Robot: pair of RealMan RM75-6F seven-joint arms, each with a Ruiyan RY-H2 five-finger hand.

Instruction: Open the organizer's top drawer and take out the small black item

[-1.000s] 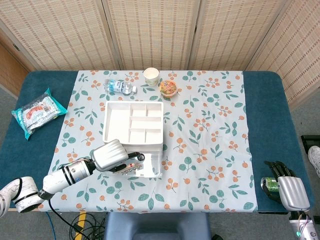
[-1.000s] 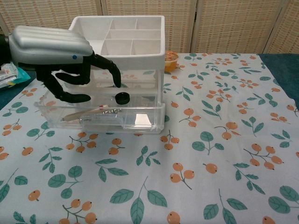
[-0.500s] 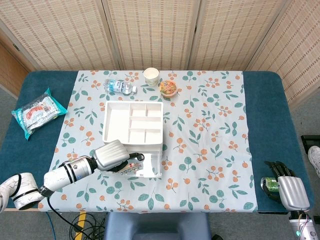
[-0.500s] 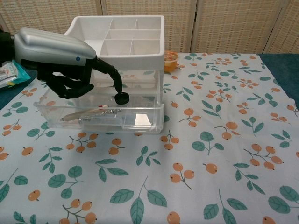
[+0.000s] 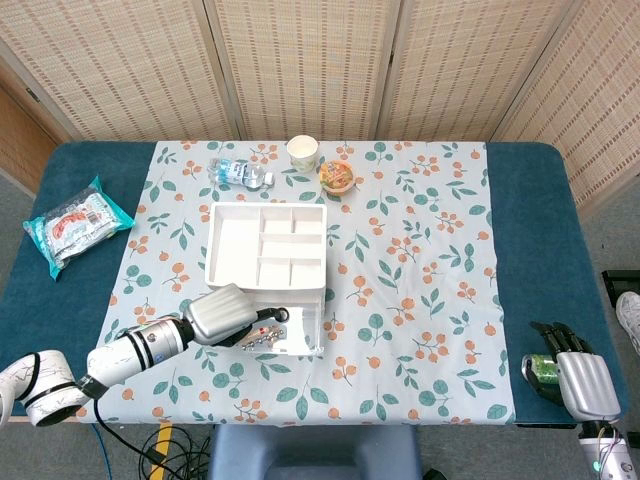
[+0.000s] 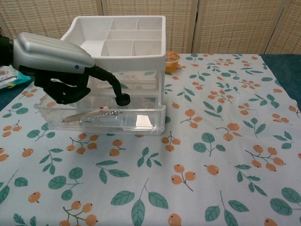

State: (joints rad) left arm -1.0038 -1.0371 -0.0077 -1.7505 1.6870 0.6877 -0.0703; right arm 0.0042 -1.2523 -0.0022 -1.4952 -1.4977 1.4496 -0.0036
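The white organizer point(image 5: 265, 247) point(image 6: 136, 42) stands on the floral cloth, its clear top drawer point(image 6: 141, 120) point(image 5: 305, 335) pulled out toward me. A small round black item point(image 6: 123, 99) lies inside the drawer. My left hand point(image 6: 51, 59) point(image 5: 222, 315) reaches over the drawer from the left. One outstretched fingertip point(image 6: 117, 90) touches the top of the black item and the other fingers are curled in. My right hand point(image 5: 575, 378) is over the table's near right corner. A small green thing point(image 5: 540, 368) shows among its fingers, and whether it is gripped is unclear.
A thin stick and small metal bits point(image 6: 94, 113) also lie in the drawer. A paper cup point(image 5: 302, 151), a water bottle point(image 5: 240, 173) and an orange-topped cup point(image 5: 337, 176) point(image 6: 172, 57) stand behind the organizer. A snack pack point(image 5: 75, 223) lies at the far left.
My left hand's spread fingers have curled in, and one finger has come down onto the black item. The item, the drawer and the right hand have not moved.
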